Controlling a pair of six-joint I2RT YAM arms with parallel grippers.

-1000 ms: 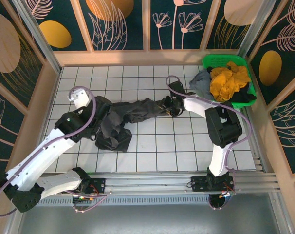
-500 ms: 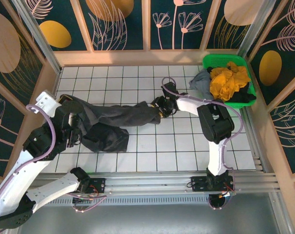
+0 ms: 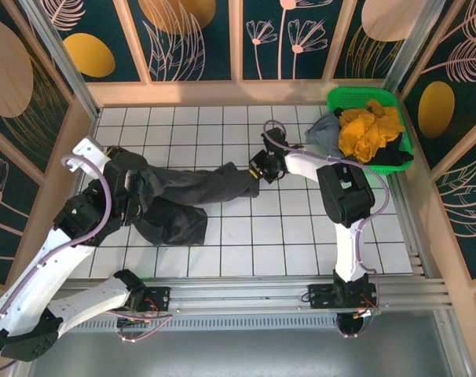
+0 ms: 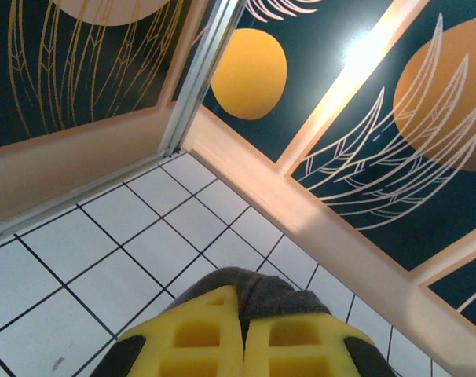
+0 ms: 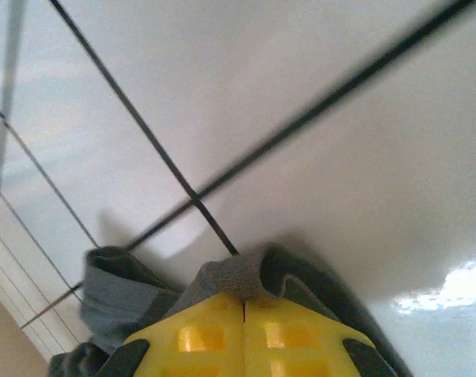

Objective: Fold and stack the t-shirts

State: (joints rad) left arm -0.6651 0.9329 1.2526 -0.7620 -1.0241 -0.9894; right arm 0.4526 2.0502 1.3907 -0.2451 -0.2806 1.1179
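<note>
On the white tiled table [image 3: 301, 236], I am holding the dark charcoal t-shirt [image 3: 192, 187] strung between my grippers. My left gripper [image 4: 242, 302] is pinching one end near the left wall, and my right gripper [image 5: 244, 305] is clamping the other mid-table. The mustard t-shirt [image 3: 369, 129] is lying in the green basket [image 3: 356, 94].

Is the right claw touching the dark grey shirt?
Touching. The right wrist view shows the right claw pinching a fold of the dark grey t-shirt.
</note>
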